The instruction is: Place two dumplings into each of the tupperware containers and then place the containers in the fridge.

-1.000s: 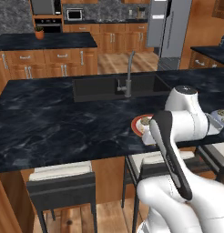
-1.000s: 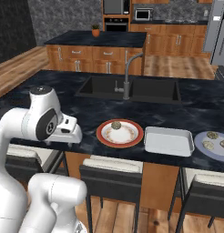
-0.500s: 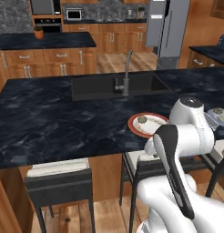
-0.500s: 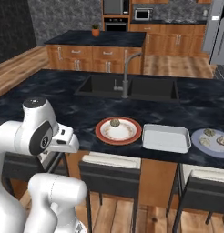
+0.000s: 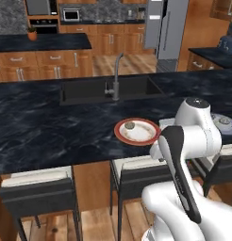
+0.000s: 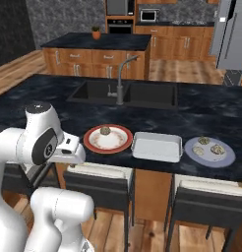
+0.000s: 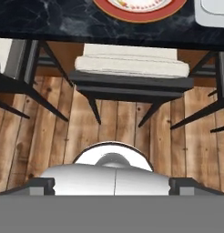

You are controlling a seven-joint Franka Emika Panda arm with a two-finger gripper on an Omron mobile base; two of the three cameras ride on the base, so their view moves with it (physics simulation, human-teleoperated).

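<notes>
A pale blue-grey plate sits at the right end of the island counter with three dumplings [image 6: 217,149] on it. It also peeks out behind my arm in the left base view. One more dumpling [image 6: 105,131] lies on the red-rimmed plate [image 6: 96,145]. The grey fridge [image 6: 232,34] stands at the far back right. My gripper [image 7: 113,185] hangs in front of the counter edge, left of the plate, pointing down at the floor. Its fingertips [image 7: 40,184] stand far apart with nothing between them.
A white tupperware container [image 6: 157,147] lies between the two plates. The sink and faucet [image 6: 121,83] are behind them. Stools [image 7: 132,68] stand under the counter edge, directly below my hand, over a wooden floor.
The whole picture has shifted a little, so the base has moved to the right. My arm has folded lower, bringing the hand down in front of the counter edge.
</notes>
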